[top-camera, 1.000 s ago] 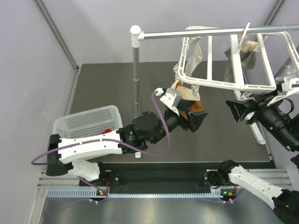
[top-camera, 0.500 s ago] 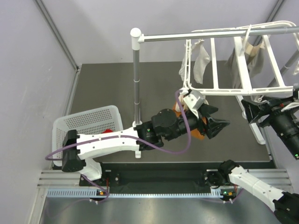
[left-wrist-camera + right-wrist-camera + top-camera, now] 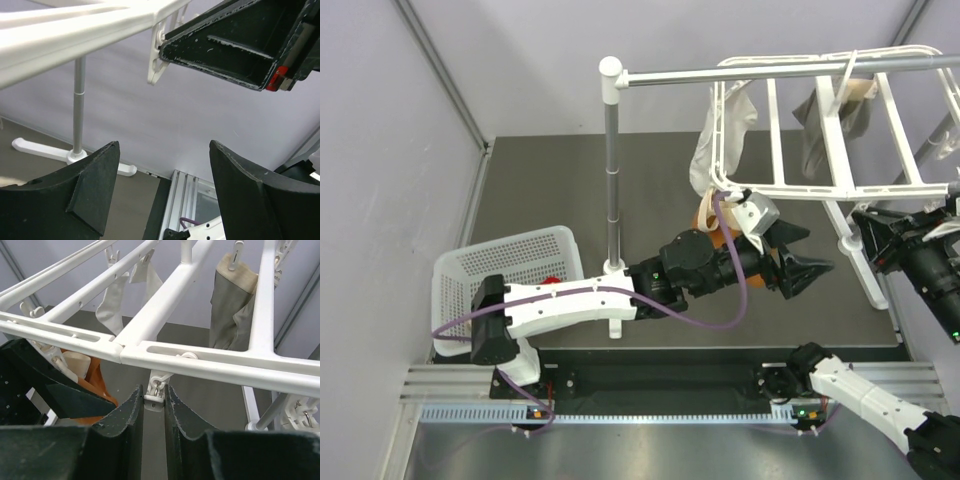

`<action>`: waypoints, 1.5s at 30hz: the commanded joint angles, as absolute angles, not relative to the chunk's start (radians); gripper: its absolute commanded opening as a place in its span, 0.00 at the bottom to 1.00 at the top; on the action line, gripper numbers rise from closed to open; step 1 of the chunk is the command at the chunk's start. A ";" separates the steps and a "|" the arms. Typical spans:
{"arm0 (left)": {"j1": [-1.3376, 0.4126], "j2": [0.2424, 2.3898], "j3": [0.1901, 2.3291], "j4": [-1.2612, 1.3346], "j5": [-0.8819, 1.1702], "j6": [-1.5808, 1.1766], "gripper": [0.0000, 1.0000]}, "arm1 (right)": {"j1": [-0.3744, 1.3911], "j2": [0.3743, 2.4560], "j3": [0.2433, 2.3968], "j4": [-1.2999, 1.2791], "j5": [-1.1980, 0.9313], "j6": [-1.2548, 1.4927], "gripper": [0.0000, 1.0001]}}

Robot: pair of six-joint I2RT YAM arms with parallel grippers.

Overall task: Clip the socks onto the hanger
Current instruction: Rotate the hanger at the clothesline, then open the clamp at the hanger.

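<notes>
The white hanger (image 3: 820, 188) hangs from the rail and also shows in the right wrist view (image 3: 165, 300). A white sock (image 3: 718, 140) and a grey-beige sock (image 3: 828, 118) hang clipped to it. An orange sock (image 3: 704, 216) with a pale cuff (image 3: 75, 364) hangs under its near left corner. My right gripper (image 3: 865, 238) (image 3: 154, 390) is shut on a dangling clip peg (image 3: 157, 380) of the near bar. My left gripper (image 3: 818, 250) (image 3: 164, 145) is open and empty, just left of the right gripper and below the hanger bar (image 3: 75, 30).
The grey stand's pole (image 3: 611, 170) rises left of the hanger, with its rail (image 3: 770, 70) across the top. A white perforated basket (image 3: 510, 262) at the left holds a red sock (image 3: 552, 282). The stand's right foot (image 3: 868, 270) lies near my right gripper.
My left arm has stretched to the right, bringing its open gripper under the hanger close to the right gripper. The hanger has swung and levelled. The right gripper shifted slightly right.
</notes>
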State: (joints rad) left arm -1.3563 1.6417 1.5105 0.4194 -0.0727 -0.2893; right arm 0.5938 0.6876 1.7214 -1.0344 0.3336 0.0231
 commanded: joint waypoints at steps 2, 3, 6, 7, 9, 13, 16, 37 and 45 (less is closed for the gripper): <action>-1.358 1.646 1.588 0.448 -0.012 -0.313 0.77 | 0.606 0.690 1.712 -0.996 0.276 0.008 0.11; -1.356 1.643 1.592 0.434 -0.011 -0.322 0.78 | 0.606 0.692 1.710 -0.996 0.256 0.008 0.10; -1.353 1.632 1.614 0.378 -0.006 -0.365 0.78 | 0.606 0.698 1.703 -0.996 0.194 0.008 0.08; -1.350 1.623 1.617 0.367 -0.006 -0.382 0.78 | 0.604 0.703 1.698 -0.996 0.184 0.008 0.07; -1.348 1.614 1.617 0.351 -0.015 -0.388 0.78 | 0.606 0.706 1.692 -0.996 0.141 0.008 0.05; -1.347 1.621 1.653 0.266 -0.034 -0.306 0.79 | 0.606 0.707 1.674 -0.982 0.057 0.028 0.06; -1.348 1.649 1.745 0.109 -0.073 -0.239 0.79 | 0.606 0.712 1.672 -0.983 0.019 0.034 0.07; -1.170 1.557 1.672 0.117 0.365 -0.356 0.72 | 0.606 0.675 1.641 -0.982 -0.087 0.032 0.11; -1.158 1.609 1.681 0.222 0.488 -0.397 0.69 | 0.607 0.669 1.635 -0.980 -0.114 0.034 0.11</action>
